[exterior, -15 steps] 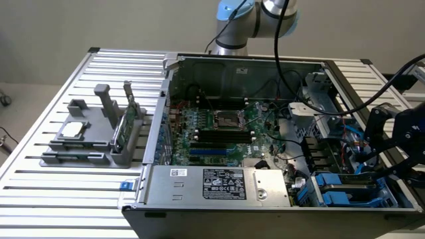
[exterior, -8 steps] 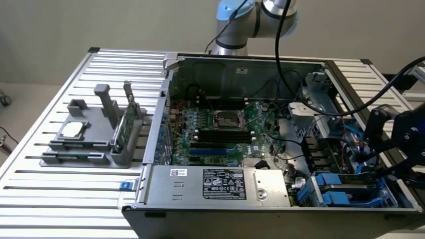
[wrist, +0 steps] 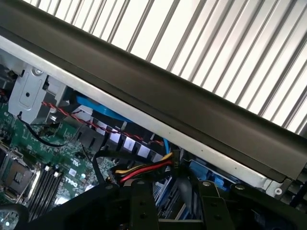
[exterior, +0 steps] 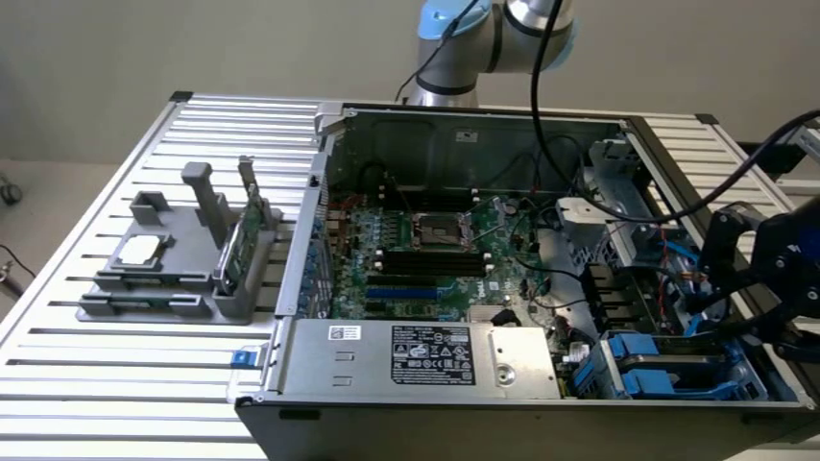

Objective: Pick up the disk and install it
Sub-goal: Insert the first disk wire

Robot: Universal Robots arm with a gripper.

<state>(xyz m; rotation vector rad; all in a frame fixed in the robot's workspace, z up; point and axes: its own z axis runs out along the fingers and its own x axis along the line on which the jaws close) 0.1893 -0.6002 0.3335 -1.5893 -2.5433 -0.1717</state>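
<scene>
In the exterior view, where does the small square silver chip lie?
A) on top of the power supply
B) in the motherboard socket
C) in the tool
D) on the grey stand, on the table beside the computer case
D: the silver chip rests on the grey stand at the exterior view's left, outside the open computer case.

Silver arm tube [exterior: 536,34], light-blue joint cap [exterior: 448,17], black cable [exterior: 544,106] alongside, matte black gripper [exterior: 782,279] with screw heads.

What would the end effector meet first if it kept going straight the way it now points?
Probably the blue drive bay at the case's corner, below the end effector, with the yellow-red-black cable bundle close to that line. Depth is unclear, so this is a best guess.
</scene>
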